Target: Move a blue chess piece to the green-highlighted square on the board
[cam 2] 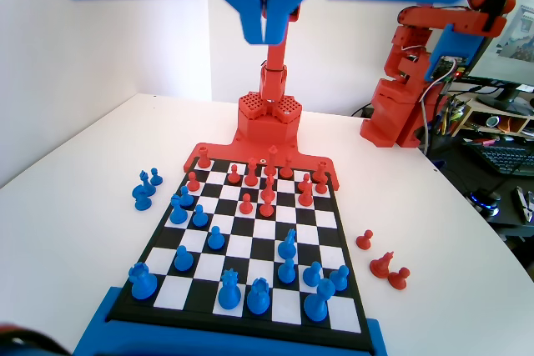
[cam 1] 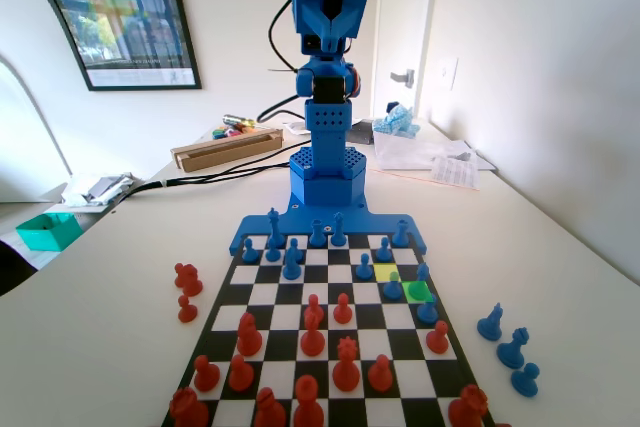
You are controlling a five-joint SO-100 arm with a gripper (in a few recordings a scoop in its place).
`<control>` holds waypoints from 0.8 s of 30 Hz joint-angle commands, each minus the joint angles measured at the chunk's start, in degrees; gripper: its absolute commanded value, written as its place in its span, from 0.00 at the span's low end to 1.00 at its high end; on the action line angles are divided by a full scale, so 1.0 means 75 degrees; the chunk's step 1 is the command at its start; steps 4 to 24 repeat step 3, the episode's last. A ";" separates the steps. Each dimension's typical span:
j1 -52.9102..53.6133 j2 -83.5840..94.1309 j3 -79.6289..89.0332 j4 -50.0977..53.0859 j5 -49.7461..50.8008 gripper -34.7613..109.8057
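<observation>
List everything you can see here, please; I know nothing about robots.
Board: one, black-and-white, black-edged, on table.
Green square: one, board's right, fixed view.
Yellow square: one, diagonally next to it.
Blue pieces on board: about a dozen, arm's end.
Red pieces on board: about a dozen, opposite end.
Blue pieces off board: three, right, fixed view.
Red pieces off board: three, left.
Teal tray: one, far left.
Blue arm: one, raised; fingers closed, empty.

arm: upright, raised high | gripper (cam 2: 267, 27): pointing down, jaws apparently closed together, nothing between them
</observation>
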 commanded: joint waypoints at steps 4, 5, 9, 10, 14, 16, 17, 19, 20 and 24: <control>0.0105 0.0152 -0.0059 -0.0129 -0.0094 0.25; 0.0105 0.0152 -0.0059 -0.0129 -0.0094 0.25; 0.0105 0.0152 -0.0059 -0.0129 -0.0094 0.25; 0.0105 0.0152 -0.0059 -0.0129 -0.0094 0.25; 0.0105 0.0152 -0.0059 -0.0129 -0.0094 0.25; 0.0105 0.0152 -0.0059 -0.0129 -0.0094 0.25; 0.0105 0.0152 -0.0059 -0.0129 -0.0094 0.25; 0.0105 0.0152 -0.0059 -0.0129 -0.0094 0.25; 0.0105 0.0152 -0.0059 -0.0129 -0.0094 0.25; 0.0105 0.0152 -0.0059 -0.0129 -0.0094 0.25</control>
